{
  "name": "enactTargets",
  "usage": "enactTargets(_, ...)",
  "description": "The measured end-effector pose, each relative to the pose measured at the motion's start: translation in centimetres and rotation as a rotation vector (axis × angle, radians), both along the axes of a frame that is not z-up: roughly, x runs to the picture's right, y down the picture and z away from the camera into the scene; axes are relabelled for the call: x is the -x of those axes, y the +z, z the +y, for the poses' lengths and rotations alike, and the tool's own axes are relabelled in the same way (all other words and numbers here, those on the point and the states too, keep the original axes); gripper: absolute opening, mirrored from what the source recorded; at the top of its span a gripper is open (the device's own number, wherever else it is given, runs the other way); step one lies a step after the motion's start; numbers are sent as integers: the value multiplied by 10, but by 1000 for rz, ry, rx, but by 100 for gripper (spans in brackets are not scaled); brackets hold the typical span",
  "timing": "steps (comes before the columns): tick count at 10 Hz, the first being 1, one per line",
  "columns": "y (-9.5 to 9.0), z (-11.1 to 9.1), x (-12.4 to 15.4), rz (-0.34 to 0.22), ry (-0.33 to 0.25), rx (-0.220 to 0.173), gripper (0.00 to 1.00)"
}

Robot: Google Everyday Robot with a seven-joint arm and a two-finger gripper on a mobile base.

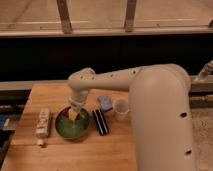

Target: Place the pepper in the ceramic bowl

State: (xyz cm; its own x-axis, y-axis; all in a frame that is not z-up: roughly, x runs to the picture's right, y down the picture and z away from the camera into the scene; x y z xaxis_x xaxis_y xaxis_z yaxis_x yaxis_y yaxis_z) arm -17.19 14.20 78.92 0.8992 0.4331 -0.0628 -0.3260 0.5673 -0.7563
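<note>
The gripper (75, 114) hangs inside the ceramic bowl (64, 131), hemmed by a cream packet (43, 123) left and a dark ridged block (100, 121) right; bare wooden table (95, 152) lies in front.
</note>
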Motion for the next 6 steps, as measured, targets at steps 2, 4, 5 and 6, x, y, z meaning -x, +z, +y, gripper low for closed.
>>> enactTargets(2,0,0,0,1,0,0,72)
enactTargets(4,0,0,0,0,0,0,80)
enactTargets(5,0,0,0,1,0,0,80)
enactTargets(6,0,0,-1,1,1,0,80)
